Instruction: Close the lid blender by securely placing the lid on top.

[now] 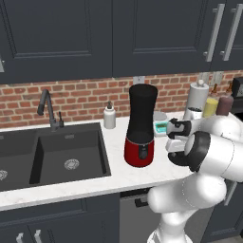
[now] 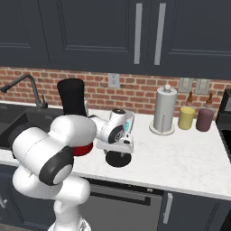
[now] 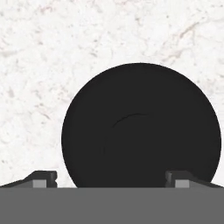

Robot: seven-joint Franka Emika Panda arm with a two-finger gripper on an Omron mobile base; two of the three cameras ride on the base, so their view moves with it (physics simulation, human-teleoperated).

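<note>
On white marble worktop [image 3: 35, 65] — lid [image 3: 141, 127] lying flat, directly under end effector [image 3: 111, 177] with jaws spread wide, apart from blender [image 1: 141, 126]

Dark navy upper cabinets [image 1: 57, 33] with long silver bar handles [image 2: 137, 34] hang over a red brick backsplash [image 1: 85, 97]. A white marble-look counter [image 2: 180, 158] runs below, and a black double sink [image 1: 66, 156] with a dark gooseneck faucet [image 1: 47, 109] is set into its left end. A white outlet plate [image 2: 113, 80] sits on the brick, with two more [image 2: 194, 85] farther right. Under the counter are matching dark base cabinets [image 1: 47, 223] and what looks like a grey dishwasher front [image 2: 122, 207]. The light is even and soft.
</note>
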